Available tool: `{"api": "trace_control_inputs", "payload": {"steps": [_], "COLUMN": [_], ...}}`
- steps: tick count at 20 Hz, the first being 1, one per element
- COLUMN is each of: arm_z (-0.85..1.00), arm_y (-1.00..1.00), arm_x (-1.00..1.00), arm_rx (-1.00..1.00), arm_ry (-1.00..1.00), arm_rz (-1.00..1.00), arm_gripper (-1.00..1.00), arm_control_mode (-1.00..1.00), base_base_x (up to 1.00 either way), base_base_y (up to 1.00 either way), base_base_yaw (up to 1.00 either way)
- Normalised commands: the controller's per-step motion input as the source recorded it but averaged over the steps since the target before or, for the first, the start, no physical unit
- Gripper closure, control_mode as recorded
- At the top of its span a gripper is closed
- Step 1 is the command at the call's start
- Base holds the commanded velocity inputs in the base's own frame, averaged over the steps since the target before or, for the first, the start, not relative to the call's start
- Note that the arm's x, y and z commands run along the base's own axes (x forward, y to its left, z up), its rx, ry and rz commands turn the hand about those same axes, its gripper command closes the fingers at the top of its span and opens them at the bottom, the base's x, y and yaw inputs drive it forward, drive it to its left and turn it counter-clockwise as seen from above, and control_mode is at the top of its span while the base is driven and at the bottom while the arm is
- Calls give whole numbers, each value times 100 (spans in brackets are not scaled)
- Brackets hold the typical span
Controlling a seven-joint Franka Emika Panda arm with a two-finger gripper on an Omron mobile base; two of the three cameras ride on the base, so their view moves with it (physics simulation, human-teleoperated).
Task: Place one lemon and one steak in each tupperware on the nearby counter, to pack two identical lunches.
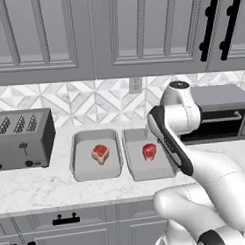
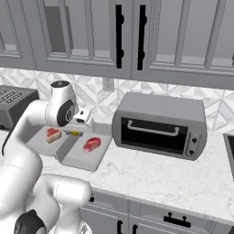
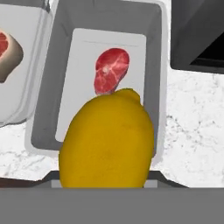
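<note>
Grey cabinet doors with black handles hang over a white marble tabletop (image 1: 41,185) and a diamond-tiled wall. At the far left sits a toaster (image 1: 22,139). Next comes the left tupperware (image 1: 95,154), holding the tan-rimmed steak (image 1: 100,153); touching it on the right is the second tupperware (image 1: 145,154), holding the red steak (image 1: 149,152). A toaster oven (image 2: 160,124) stands at the far right.

The gripper (image 2: 82,117) is clamped on a lemon (image 3: 107,140), held above the near part of the right tray, just short of its steak.

Risks, as I judge them: the round fruit could roll on release and bounce over the low rim onto the marble, or land on the meat and shove it. A drop too near the shared rims could send it into the wrong tray.

No brand, label or writing is legible anywhere.
</note>
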Motion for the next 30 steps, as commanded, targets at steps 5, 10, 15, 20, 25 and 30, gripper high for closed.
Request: {"api": "trace_control_inputs", "payload": {"steps": [5, 10, 15, 20, 25, 30], "arm_z": [-52, -60, -50, -62, -55, -11], "arm_y": [10, 35, 25, 5, 0, 0], "arm_x": [51, 26, 36, 56, 66, 23], "arm_rx": [0, 1, 3, 0, 0, -1], "arm_ry": [19, 3, -1, 0, 0, 0], "arm_rz": [0, 0, 0, 0, 0, -4], "arm_gripper": [100, 100, 100, 100, 100, -100], "arm_control_mode": [-100, -100, -100, -100, -100, -100], "base_base_x": [0, 0, 0, 0, 0, 0], "base_base_y": [0, 0, 0, 0, 0, 0], "base_base_yaw": [0, 0, 0, 0, 0, 0]}}
